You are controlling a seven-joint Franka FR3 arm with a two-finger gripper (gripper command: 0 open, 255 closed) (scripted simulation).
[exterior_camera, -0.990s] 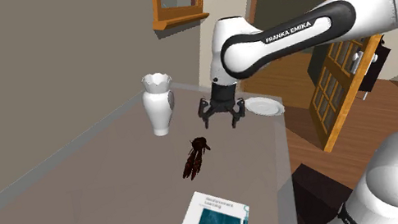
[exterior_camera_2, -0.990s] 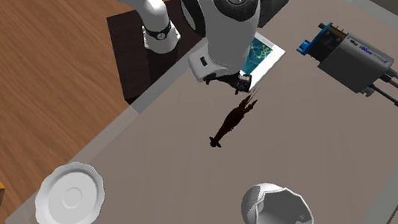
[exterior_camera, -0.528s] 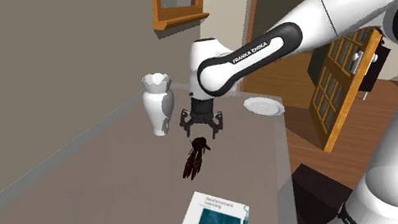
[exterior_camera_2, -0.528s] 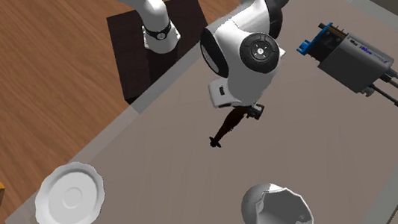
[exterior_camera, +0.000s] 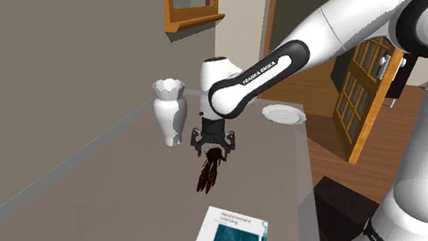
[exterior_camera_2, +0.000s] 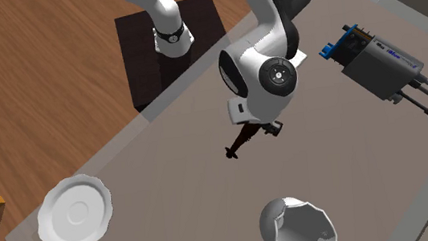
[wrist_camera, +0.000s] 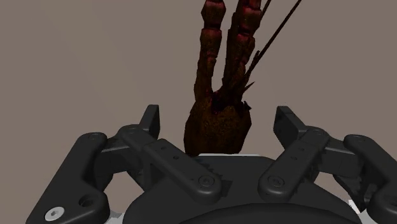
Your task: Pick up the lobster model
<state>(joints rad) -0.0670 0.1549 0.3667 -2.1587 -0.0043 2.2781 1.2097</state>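
— Currently the gripper is open: we see its two fingers apart, with the broad end of the lobster between them and a gap on each side. Nothing is gripped. The lobster lies flat on the table, near its middle, under the gripper.
— Agreed. What do we log as risks?
— First, we judge that the fingers straddle only one end, not the middle of the body. Closing there may let the long front part sag or swing, and the lobster may slip out on the lift.
— Second, it lies low. If the gripper stops too high, the fingers close above it. Too low, and the tips may strike the table.
— Third, the vase stands near the gripper in the shoulder view. A wide swing could knock it.
— What can't we read?
— The height of the fingertips above the table. In the wrist view the gripper's own body covers the very end of the lobster, and the claws are cut off at the picture's edge. In the second exterior view the arm covers part of the lobster.
— And whether the thin feelers lie in a finger's path: too fine to tell.
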